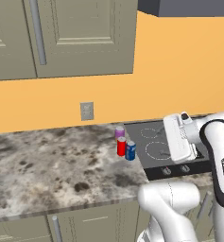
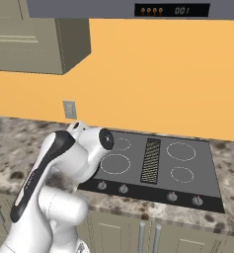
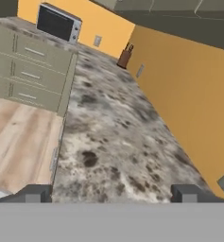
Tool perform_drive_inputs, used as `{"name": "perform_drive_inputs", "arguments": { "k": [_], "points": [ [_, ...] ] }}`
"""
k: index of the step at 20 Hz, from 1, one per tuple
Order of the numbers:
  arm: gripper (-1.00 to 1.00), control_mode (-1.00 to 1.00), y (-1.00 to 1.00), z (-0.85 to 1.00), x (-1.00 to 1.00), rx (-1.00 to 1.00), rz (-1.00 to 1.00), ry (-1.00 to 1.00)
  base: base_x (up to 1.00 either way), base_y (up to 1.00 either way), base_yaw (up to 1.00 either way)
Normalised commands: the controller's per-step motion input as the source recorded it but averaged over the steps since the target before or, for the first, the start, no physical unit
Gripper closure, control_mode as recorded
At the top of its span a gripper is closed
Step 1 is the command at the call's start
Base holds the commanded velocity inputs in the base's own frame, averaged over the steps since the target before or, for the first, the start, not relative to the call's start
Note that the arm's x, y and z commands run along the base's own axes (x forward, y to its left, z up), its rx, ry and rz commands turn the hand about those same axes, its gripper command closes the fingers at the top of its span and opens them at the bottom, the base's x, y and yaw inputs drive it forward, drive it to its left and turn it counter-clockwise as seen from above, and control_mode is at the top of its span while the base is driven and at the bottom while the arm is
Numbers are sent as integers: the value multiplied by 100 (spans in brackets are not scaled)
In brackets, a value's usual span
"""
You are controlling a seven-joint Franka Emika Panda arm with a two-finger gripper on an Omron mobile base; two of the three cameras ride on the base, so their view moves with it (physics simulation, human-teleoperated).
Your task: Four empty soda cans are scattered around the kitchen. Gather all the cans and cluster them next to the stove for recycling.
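Beside the stove [image 1: 153, 146] stand three soda cans [image 1: 124, 144]

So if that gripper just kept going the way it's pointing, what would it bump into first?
Probably the speckled countertop: the open gripper looks along it at a shallow downward angle, empty-handed. Depth is hard to judge.

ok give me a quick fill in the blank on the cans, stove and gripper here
1. ____ soda cans stand clustered on the counter.
2. The cans stand just ____ of the stove in the left base view.
3. The gripper has its jaws ____, holding nothing.
4. The can nearest the wall is ____.

Missing words: three; left; open; purple-pink
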Motion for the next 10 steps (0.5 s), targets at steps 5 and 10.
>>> {"name": "perform_drive_inputs", "arguments": {
  "k": [5,10],
  "points": [
    [-100,-100,17,0,-1,-1,0,-3,0,0,0],
    [-100,-100,2,0,0,0,0,0,0,0,0]
  ]
}}
